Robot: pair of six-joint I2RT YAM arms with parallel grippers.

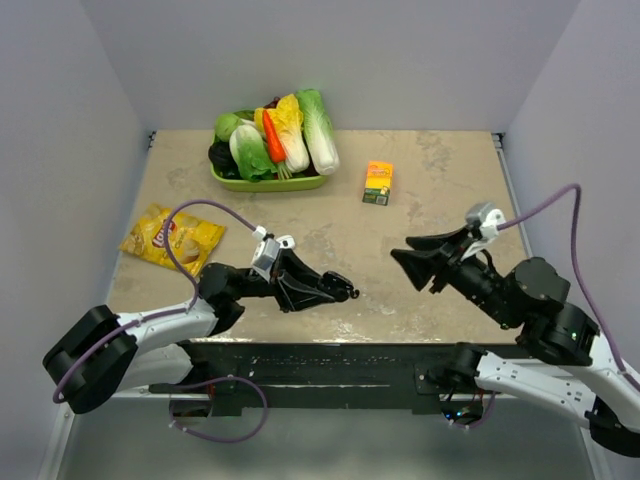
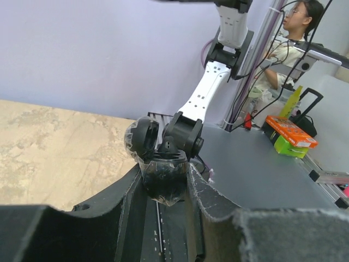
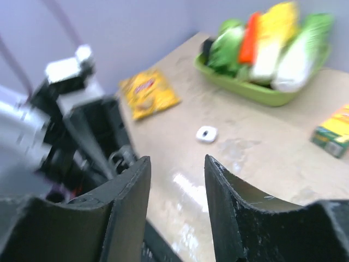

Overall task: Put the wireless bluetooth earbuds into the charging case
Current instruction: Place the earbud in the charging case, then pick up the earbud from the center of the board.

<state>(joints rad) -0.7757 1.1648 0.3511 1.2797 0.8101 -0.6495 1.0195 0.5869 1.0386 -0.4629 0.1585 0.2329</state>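
Near the front edge of the desk (image 1: 440, 180), the left pincer (image 1: 340, 290) is clenched on the black charging case (image 2: 161, 172). The case sits upright between the fingertips with its round lid (image 2: 140, 139) swung open; what lies inside it cannot be told. To the right of the left pincer and apart from it, the right pincer (image 1: 408, 262) hovers with its fingers spread and nothing between them. Beyond the left pincer a tiny white piece with a dark centre (image 3: 206, 134) lies on the desk, with the yellow chip bag to its left, and farther beyond are the orange box (image 1: 377, 183) and the green tray (image 1: 265, 184) of vegetables (image 1: 285, 135).
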